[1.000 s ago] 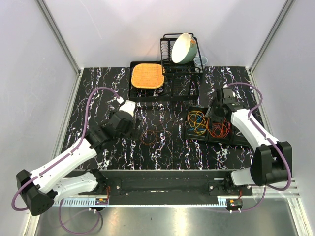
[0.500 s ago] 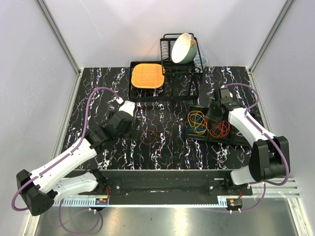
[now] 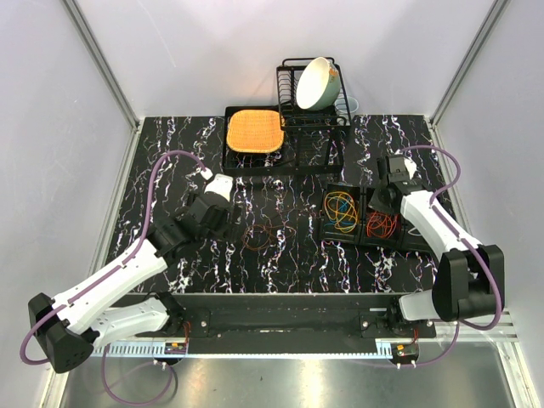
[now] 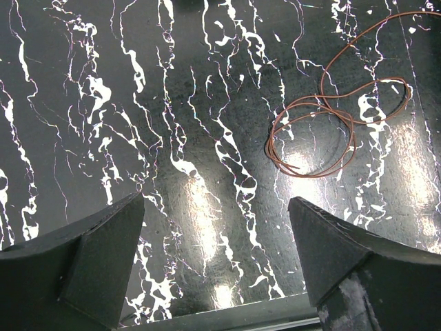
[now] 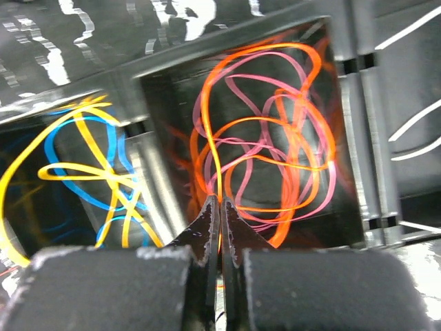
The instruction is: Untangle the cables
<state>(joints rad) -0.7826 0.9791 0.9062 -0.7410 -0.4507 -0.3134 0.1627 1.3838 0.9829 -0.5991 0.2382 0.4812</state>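
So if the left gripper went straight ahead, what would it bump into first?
Probably the bare marbled table, between the open jaws of the left gripper. The brown cable lies off to the side, so it would probably be missed, though depth is hard to judge.

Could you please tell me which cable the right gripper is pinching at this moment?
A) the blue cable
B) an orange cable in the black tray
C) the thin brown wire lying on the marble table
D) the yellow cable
B: in the right wrist view the right gripper has its fingertips shut on a strand of the orange cable rising from a compartment of the black plastic tray.
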